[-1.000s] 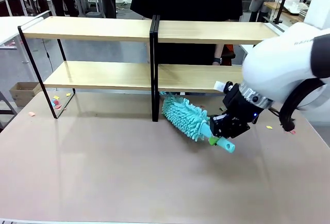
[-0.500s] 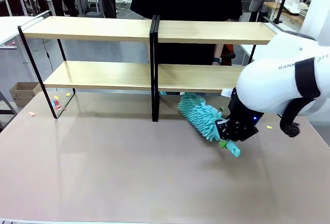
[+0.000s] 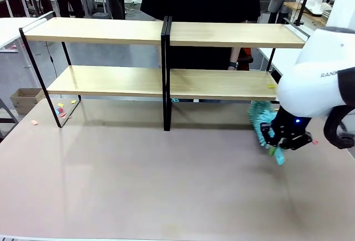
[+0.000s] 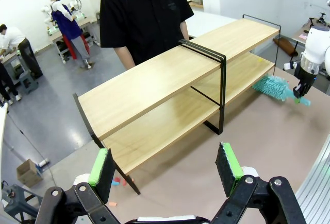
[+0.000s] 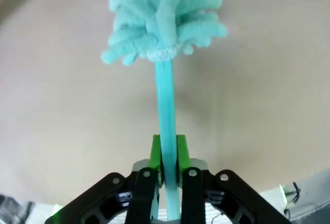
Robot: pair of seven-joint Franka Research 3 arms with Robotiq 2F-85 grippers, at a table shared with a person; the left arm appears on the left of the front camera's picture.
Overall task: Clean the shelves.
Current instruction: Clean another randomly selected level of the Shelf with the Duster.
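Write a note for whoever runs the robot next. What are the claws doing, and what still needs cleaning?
Claws: the right claw is shut on the duster handle. The left claw is open and empty, held high facing the shelves.
Things: the duster head is low over the table at the shelves' right end, below the lower board. A person stands behind the shelves.
Done: the duster is gripped.
Left: a small yellow scrap lies on the lower right board. The pictures don't show how much of the boards has been wiped.
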